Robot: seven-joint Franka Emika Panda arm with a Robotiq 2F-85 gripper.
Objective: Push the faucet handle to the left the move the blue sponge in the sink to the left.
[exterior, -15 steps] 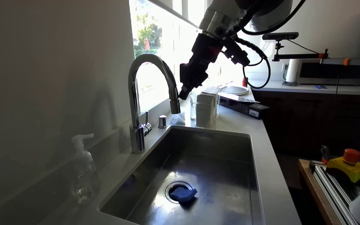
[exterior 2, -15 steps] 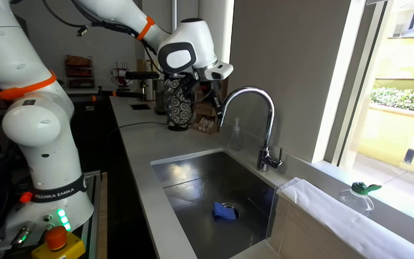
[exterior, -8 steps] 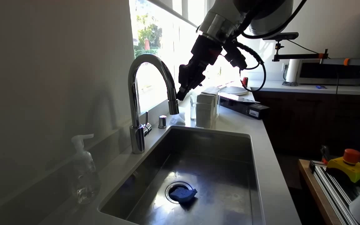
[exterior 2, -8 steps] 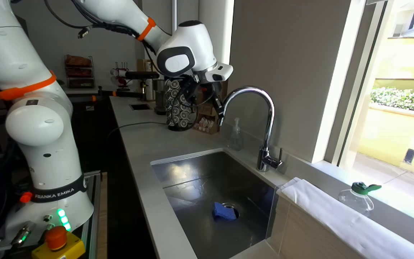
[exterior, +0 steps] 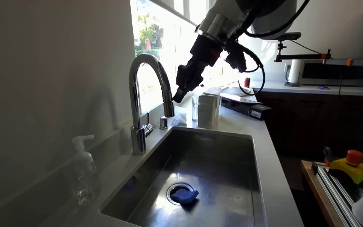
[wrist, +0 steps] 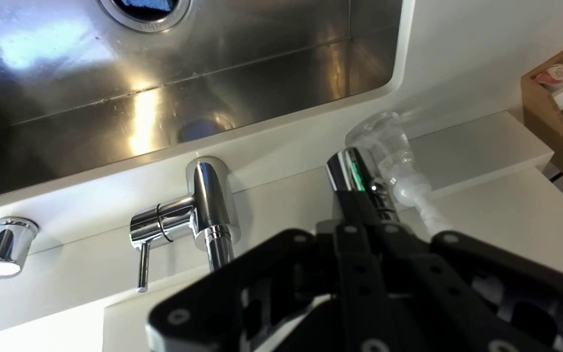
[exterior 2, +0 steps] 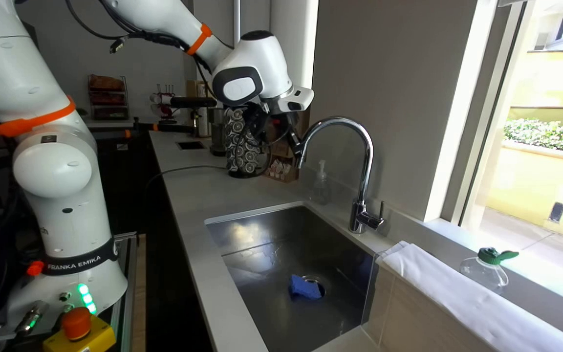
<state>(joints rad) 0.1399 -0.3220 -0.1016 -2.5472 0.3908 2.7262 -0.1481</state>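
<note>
Gripper (exterior: pixel 177 97) fingers look to be together, with nothing seen between them, their tips apparently touching the faucet (exterior: pixel 134 97) at its free end, near the nozzle (exterior: pixel 169 109). Polished metal should be stiff and slippery, so a steady sideways push probably serves better than a pinch; so far from the base, leverage is good, though the tips might skid round the curve. Down in the sink (exterior: pixel 222 176), the sponge (exterior 2: pixel 305 287) lies partly over the drain (exterior: pixel 177 187). It is likely light and soft; whether wet, I cannot tell. Its end clear of the drain seems the easiest hold.
</note>
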